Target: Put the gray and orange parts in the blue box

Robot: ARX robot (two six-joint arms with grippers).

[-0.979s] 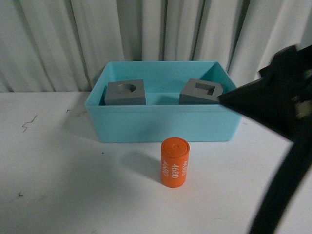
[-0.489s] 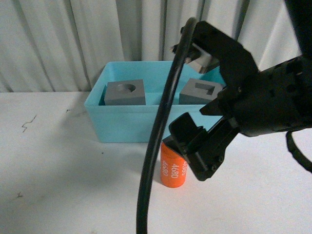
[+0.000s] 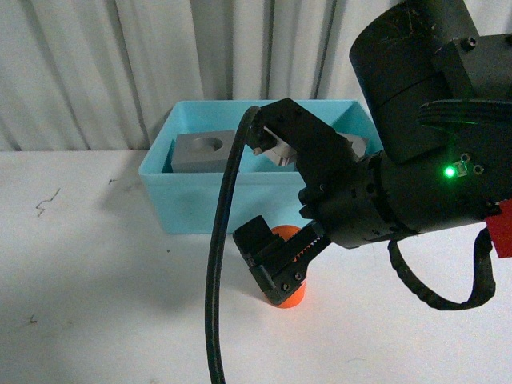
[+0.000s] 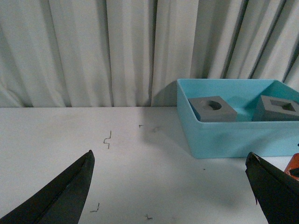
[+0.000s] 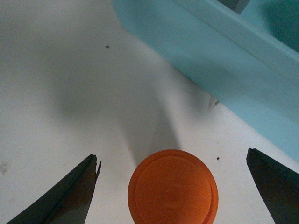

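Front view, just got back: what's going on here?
The right pincer hangs open over the upright orange cylinder, its jaws either side, not yet gripping. The cylinder stands on the table just outside the blue box. Both gray cubes already lie inside the box. The left pincer is open, holding nothing.

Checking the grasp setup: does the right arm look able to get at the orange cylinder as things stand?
Probably yes. The right pincer is open, its fingers flank the upright orange cylinder, and nothing lies between them. The blue box stands just behind the cylinder, apart from it.
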